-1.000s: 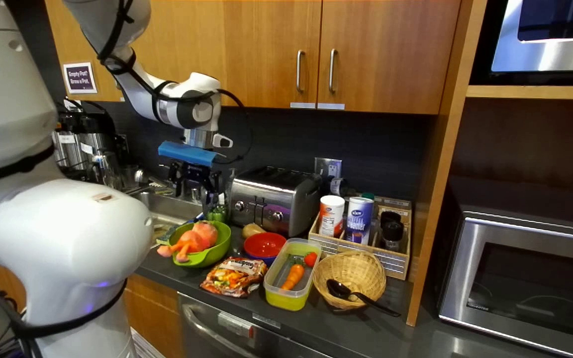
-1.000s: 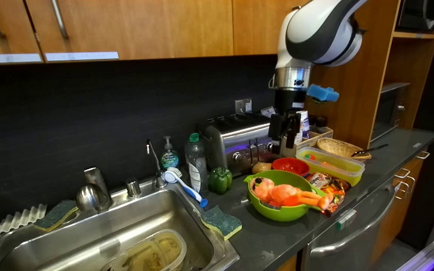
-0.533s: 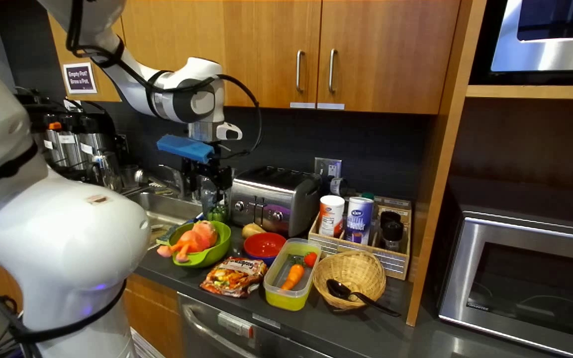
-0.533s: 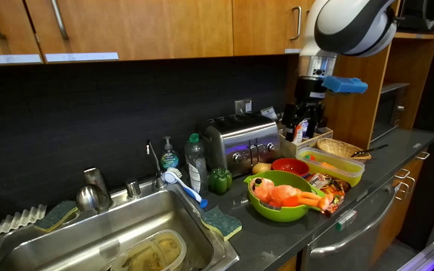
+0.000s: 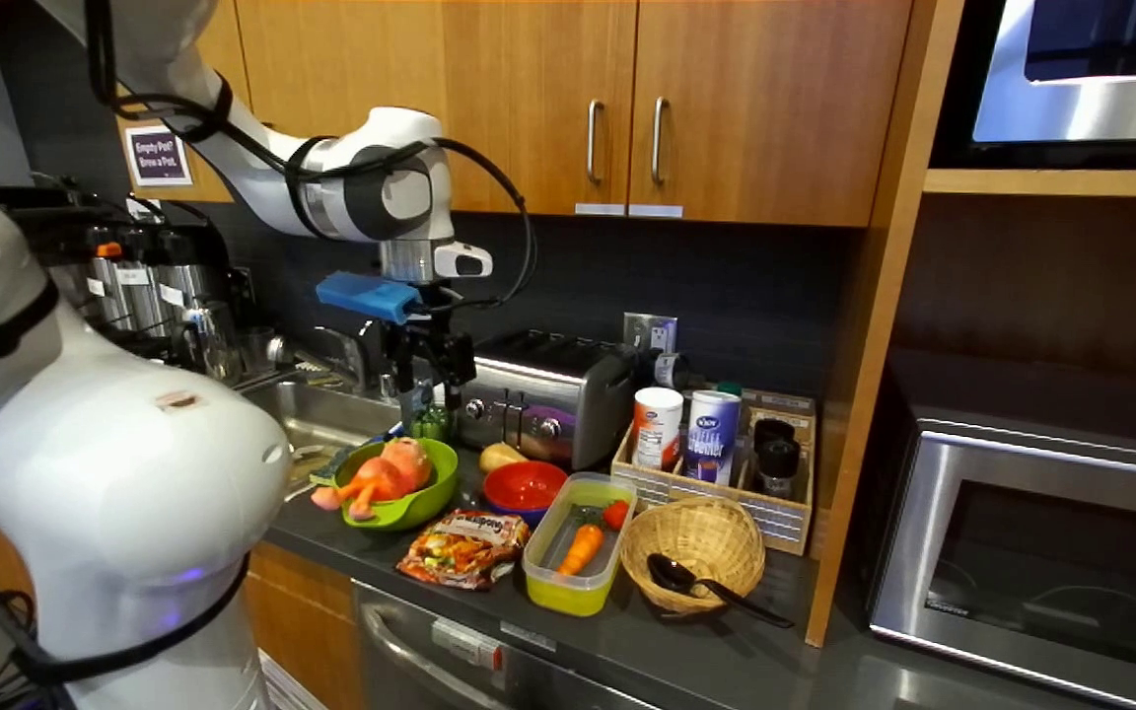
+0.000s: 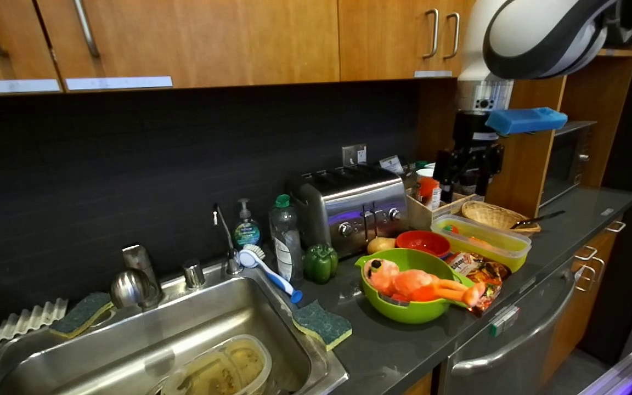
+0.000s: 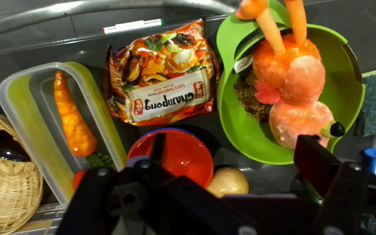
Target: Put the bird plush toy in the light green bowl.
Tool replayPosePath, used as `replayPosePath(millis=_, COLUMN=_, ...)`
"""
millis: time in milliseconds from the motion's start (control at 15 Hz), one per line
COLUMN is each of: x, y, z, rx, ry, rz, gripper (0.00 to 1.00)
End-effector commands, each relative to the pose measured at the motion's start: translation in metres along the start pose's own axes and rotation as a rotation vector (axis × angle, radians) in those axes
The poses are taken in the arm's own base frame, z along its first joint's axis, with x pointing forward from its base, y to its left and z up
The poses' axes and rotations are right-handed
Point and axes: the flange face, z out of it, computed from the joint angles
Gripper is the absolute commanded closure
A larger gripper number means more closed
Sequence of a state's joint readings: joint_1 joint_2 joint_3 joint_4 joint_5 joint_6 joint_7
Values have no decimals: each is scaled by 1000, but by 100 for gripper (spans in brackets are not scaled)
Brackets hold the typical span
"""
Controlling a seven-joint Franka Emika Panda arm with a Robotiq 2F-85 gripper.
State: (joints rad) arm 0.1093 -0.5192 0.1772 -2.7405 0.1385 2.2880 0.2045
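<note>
Hovers with gripper [image 7: 232, 148] spread wide above the counter [image 6: 373, 343]. Has the bird plush toy [image 7: 299, 86] below, in the light green bowl [image 7: 245, 140], with legs over the rim. Shows a Champong noodle packet [image 7: 162, 75] and a red bowl [image 7: 188, 160] near that, a wicker basket [image 7: 5, 192] farther off.

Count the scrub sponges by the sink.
2. A scrub sponge lies beside the large faucet; another scrub sponge lies at the edge of the sink, nearer the light green bowl. More may be hidden.
</note>
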Motion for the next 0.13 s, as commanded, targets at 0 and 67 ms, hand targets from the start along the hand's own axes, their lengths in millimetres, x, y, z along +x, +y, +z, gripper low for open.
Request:
replayPosePath(millis=0, x=-9, y=9, z=-4, rx=-26, ry=-13, rz=47, gripper=0)
replayPosePath(millis=67, x=-10, y=9, z=-4, rx=-27, ry=-18, rz=53, gripper=0)
